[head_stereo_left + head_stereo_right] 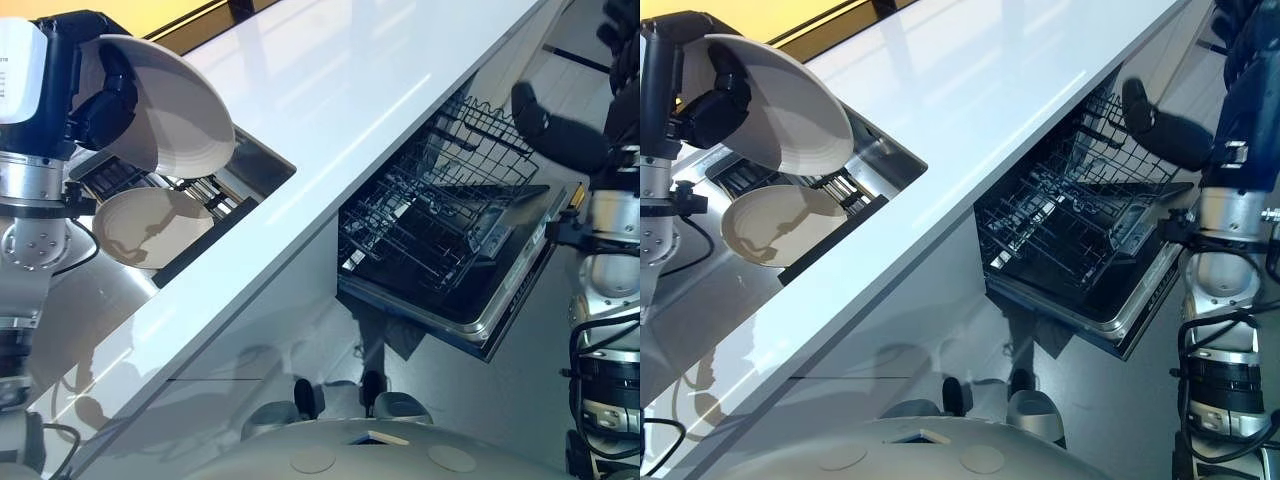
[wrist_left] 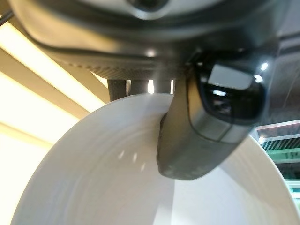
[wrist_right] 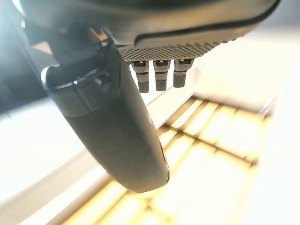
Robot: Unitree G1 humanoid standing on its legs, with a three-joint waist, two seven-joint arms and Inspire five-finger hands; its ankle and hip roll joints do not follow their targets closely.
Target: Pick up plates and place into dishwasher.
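My left hand (image 1: 98, 102) is shut on a white plate (image 1: 172, 112), held tilted on edge above the sink (image 1: 256, 166). In the left wrist view the thumb (image 2: 206, 126) presses on the plate's face (image 2: 108, 183) and the fingers sit behind its rim. A second white plate (image 1: 150, 226) lies in the dark rack inside the sink. The dishwasher (image 1: 505, 300) stands open under the counter, its wire rack (image 1: 440, 215) pulled out and bare. My right hand (image 1: 558, 128) hovers open above the rack's far right side, holding nothing, with its thumb (image 3: 122, 131) straight.
A long white counter (image 1: 350, 90) runs diagonally between the sink and the dishwasher. The lowered dishwasher door (image 1: 530, 270) juts out over the floor to the right.
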